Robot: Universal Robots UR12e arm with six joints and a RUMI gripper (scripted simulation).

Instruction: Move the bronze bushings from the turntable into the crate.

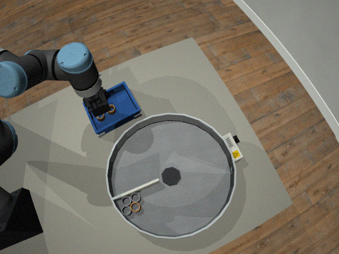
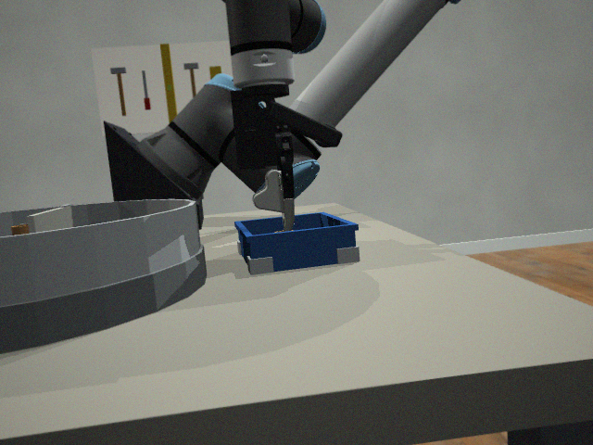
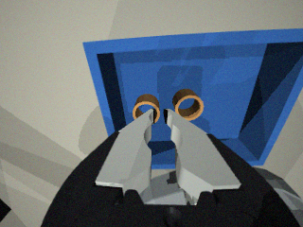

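Note:
In the wrist view, my gripper is slightly open, its fingertips a little apart, low over the blue crate. The left bronze bushing is in the crate; its near rim lies between the fingertips, and I see no grip on it. A second bronze bushing is on its right. On the turntable, a bronze bushing is beside three steel bushings. In the top view the gripper body hides the fingertips.
The crate's raised walls surround the fingertips. The turntable has a high rim and a pale divider bar next to the bushings. A white control box is on its right side. Grey brackets stand at the crate's corners.

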